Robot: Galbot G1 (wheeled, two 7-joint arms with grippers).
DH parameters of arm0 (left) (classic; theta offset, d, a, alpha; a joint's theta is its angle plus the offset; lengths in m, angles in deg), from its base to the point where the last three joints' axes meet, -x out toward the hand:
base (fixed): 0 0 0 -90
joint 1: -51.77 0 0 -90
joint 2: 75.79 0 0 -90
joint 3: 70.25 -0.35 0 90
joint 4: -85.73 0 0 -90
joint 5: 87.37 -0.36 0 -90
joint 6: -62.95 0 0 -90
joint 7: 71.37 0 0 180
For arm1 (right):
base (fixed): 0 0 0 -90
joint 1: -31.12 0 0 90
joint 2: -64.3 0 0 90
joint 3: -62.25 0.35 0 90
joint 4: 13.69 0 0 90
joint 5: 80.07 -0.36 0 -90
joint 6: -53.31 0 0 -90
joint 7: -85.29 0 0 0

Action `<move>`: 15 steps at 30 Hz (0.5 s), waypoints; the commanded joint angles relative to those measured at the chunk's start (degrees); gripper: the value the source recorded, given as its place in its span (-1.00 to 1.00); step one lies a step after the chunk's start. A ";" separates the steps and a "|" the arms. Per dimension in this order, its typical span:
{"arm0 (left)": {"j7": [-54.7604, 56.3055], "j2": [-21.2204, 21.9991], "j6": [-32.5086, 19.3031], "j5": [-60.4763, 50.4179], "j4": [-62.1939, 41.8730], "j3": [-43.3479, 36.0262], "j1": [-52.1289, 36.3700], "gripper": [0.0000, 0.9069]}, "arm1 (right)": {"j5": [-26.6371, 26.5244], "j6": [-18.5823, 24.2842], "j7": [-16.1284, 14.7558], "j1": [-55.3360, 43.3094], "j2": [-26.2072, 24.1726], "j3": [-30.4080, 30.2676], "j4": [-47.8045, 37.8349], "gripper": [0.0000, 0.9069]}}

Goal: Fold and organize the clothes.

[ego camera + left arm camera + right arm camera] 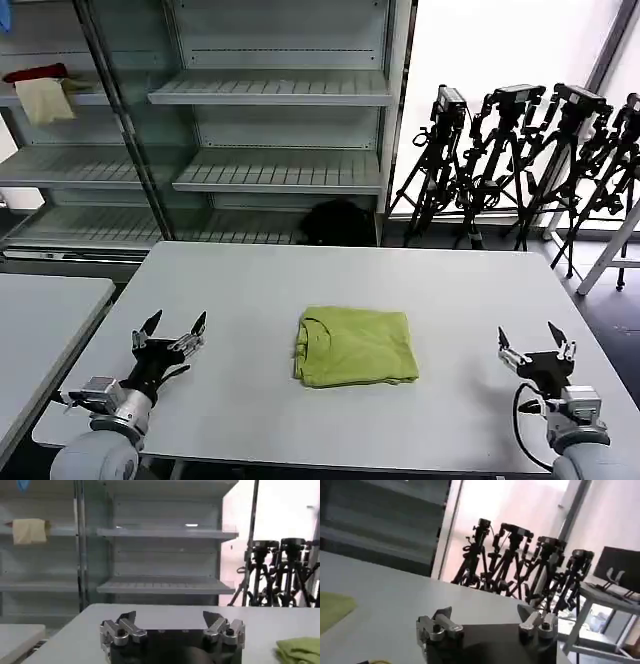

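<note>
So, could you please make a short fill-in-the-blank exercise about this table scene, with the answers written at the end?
1. The T-shirt lying on the white table is ____ in colour.
2. The T-shirt lies ____ the left gripper and the right gripper.
3. Both grippers have their fingers ____ and hold nothing.
4. On the shelf at the far left, a red cloth and a ____ cloth lie together.

Answers: green; between; open; cream
</note>
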 commanded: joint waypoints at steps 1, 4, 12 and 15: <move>1.06 -3.11 -3.59 1.66 -5.11 0.66 0.41 1.00 | -3.65 3.34 -1.02 1.34 -3.21 5.31 -2.42 1.00; 1.08 -2.92 -3.95 1.59 -4.56 0.89 0.48 1.00 | -3.68 3.43 -1.35 1.29 -3.18 4.95 -2.02 1.00; 1.37 -2.24 -3.78 1.35 -2.61 0.95 1.31 1.00 | -6.27 4.05 -1.34 0.70 -3.14 3.74 -1.47 1.00; 2.33 -1.76 -3.73 1.27 -2.57 0.49 1.07 1.00 | -9.01 4.76 -0.95 0.62 -3.26 3.46 -1.58 1.00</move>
